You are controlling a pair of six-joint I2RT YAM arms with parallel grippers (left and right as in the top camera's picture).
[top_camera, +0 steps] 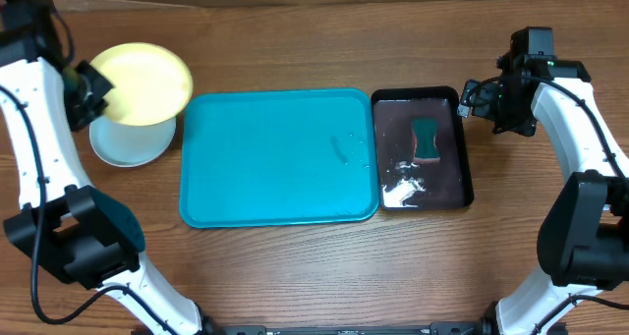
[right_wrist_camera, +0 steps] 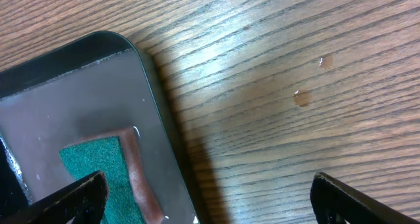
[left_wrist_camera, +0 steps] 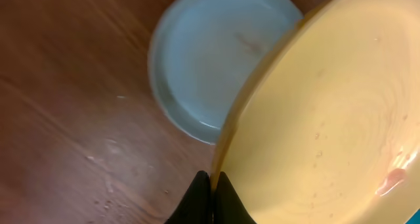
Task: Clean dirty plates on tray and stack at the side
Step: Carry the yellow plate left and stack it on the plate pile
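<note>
My left gripper (left_wrist_camera: 214, 179) is shut on the rim of the pale yellow plate (left_wrist_camera: 328, 112), holding it tilted above the table at the far left. A faint pinkish mark (left_wrist_camera: 392, 178) shows on its face. Overhead, the yellow plate (top_camera: 145, 80) partly hides a pale blue-white plate (top_camera: 128, 143) lying on the wood; the same pale plate (left_wrist_camera: 210, 60) appears in the left wrist view. The turquoise tray (top_camera: 280, 158) has only a few water drops on it. My right gripper (top_camera: 472, 97) hangs open over the right rim of the black tray (top_camera: 462, 168), nothing between its fingers (right_wrist_camera: 79, 198).
The glossy black tray (right_wrist_camera: 79, 112) holds a green sponge (top_camera: 426, 139) with a brown edge and a patch of white glare (top_camera: 403, 188). The sponge (right_wrist_camera: 98, 165) lies under my right gripper's left finger. Water drops (right_wrist_camera: 302, 98) dot the wood beside it.
</note>
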